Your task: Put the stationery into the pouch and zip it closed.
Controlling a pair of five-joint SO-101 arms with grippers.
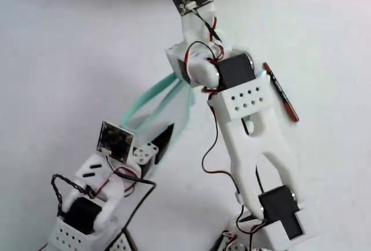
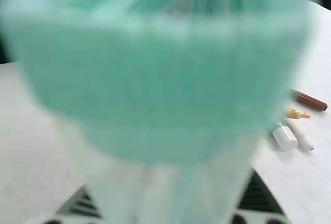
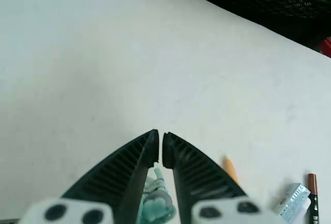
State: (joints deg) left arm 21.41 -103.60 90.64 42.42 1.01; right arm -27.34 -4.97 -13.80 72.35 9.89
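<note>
Between the two arms the mint-green pouch (image 1: 148, 97) is stretched over the white table (image 1: 69, 59). Its long axis runs slantwise from the left gripper (image 1: 165, 141), near the arms' bases, up to the right arm's wrist farther back. The right gripper (image 3: 159, 135) has its jaws pinched to a sliver, with a bit of the green pouch caught between them. Whether the left one grips it I can't tell; the pouch hangs blurred right against its camera. A brown pen (image 1: 281, 91) lies just beside the right arm, also slanted, with an orange pencil (image 3: 230, 169) near it.
</note>
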